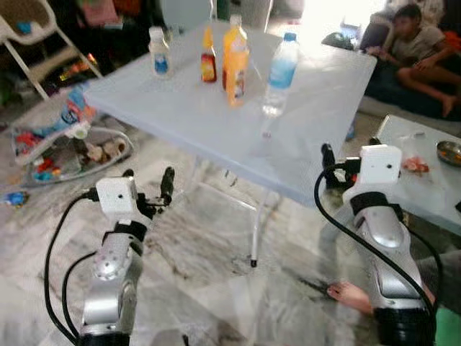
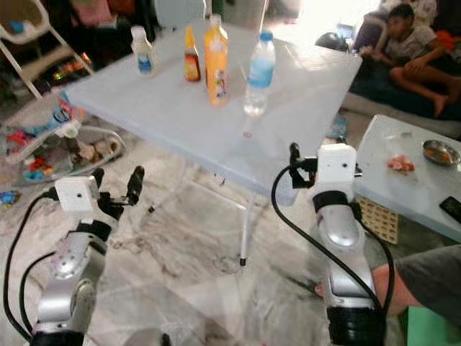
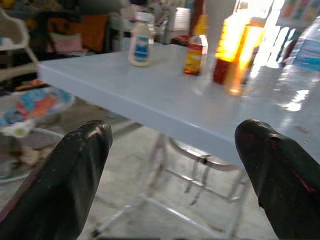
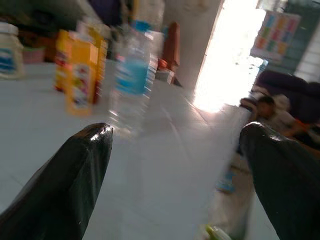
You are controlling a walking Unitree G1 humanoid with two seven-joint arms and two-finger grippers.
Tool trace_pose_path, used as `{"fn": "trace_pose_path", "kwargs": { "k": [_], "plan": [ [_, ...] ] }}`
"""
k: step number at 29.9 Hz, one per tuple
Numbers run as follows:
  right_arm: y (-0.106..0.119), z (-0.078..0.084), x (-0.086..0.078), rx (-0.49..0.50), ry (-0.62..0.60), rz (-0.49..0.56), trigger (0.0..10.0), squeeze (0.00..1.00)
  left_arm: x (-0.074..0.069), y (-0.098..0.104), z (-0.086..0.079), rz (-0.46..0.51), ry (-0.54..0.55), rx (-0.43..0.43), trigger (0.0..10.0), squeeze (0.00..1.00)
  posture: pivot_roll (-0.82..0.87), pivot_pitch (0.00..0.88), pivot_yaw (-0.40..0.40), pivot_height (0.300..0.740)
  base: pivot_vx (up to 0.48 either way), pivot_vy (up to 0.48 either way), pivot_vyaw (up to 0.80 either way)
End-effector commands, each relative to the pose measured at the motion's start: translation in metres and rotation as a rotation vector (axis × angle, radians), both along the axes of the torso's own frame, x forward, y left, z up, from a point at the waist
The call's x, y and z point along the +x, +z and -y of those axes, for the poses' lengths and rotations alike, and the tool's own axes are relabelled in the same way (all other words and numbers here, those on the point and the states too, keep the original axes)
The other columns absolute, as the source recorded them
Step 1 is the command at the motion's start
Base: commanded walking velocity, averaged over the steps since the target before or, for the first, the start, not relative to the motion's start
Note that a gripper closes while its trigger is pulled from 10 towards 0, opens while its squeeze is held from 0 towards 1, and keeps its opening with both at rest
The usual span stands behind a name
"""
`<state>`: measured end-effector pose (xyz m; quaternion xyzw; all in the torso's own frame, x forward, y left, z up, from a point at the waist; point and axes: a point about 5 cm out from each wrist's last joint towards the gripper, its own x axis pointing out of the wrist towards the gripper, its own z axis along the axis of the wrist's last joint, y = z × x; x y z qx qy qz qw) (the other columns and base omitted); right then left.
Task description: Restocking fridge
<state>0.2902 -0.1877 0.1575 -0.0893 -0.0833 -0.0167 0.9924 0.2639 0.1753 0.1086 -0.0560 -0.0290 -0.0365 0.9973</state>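
You've got a pale blue square plastic folding table (image 1: 216, 122) ahead w/ five bottles standing upright on it: a small white bottle w/ blue label (image 1: 159, 52) at the far left, a small dark amber bottle w/ orange cap (image 1: 208, 56) next, then two tall orange juice bottles, one behind the other, then a clear water bottle w/ blue cap & label (image 1: 282, 72) on the right, set apart from the others. The juice bottles sit just beside the amber one, a bit nearer to you. Your left gripper (image 1: 149, 192) is held a little above table-top height, in front of the table's near-left edge, over the marbled grey tile floor (image 1: 202, 245); its black fingers (image 3: 80, 170) are spread wide, nothing between them. Your right gripper (image 4: 175, 175) is up by the table's near-right edge, pointed across the top toward the water bottle; fingers released, wide apart, holding nothing, well short of the bottle. That wrist view is blurred. To your right there's a second pale table (image 1: 425, 180) w/ a small metal bowl (image 1: 449, 152) on it. A person sits on a dark sofa (image 1: 410, 90) in the far right corner. A bare foot (image 1: 351, 295) rests on the floor by your right arm. Toys in a cluttered baby bouncer seat (image 1: 65, 148) lie on the floor at left.
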Motion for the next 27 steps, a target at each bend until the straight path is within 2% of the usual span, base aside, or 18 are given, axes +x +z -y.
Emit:
{"fn": "trace_pose_path", "kwargs": {
  "k": [1, 8, 13, 16, 22, 23, 27],
  "plan": [
    [0.008, 0.002, 0.003, -0.012, -0.009, 0.036, 10.0, 0.00, 0.004, -0.001, 0.002, -0.020, -0.022, -0.011, 10.0, 0.00, -0.03, 0.072, -0.030, 0.740, 0.439, 0.000, 0.00],
    [0.009, 0.003, 0.004, -0.019, -0.020, 0.049, 10.0, 0.00, 0.008, 0.000, 0.005, -0.012, -0.046, 0.003, 10.0, 0.00, -0.04, 0.074, -0.020, 0.740, 0.436, 0.000, 0.00],
    [0.005, -0.004, 0.003, 0.004, 0.002, 0.039, 10.0, 0.00, 0.010, 0.000, 0.008, -0.018, -0.035, -0.011, 10.0, 0.00, -0.03, 0.076, -0.013, 0.740, 0.430, 0.000, 0.00],
    [0.004, -0.006, 0.003, 0.006, 0.004, 0.041, 10.0, 0.00, 0.009, -0.004, 0.006, -0.035, -0.001, 0.009, 10.0, 0.00, -0.03, 0.078, 0.002, 0.740, 0.000, 0.000, 0.00],
    [0.004, -0.004, 0.003, 0.025, -0.027, 0.060, 10.0, 0.00, 0.012, -0.005, 0.008, -0.048, -0.048, 0.033, 10.0, 0.00, -0.04, 0.081, 0.038, 0.740, 0.000, 0.000, 0.00],
    [0.004, -0.005, 0.003, 0.027, -0.030, 0.062, 10.0, 0.00, 0.014, -0.004, 0.008, -0.047, -0.051, 0.038, 10.0, 0.00, -0.04, 0.086, 0.063, 0.740, 0.000, 0.000, 0.00],
    [0.003, -0.008, 0.001, 0.034, -0.036, 0.066, 10.0, 0.00, 0.024, 0.002, 0.007, -0.040, -0.055, 0.052, 10.0, 0.00, -0.06, 0.093, 0.080, 0.740, 0.000, 0.000, 0.00]
  ]
}}
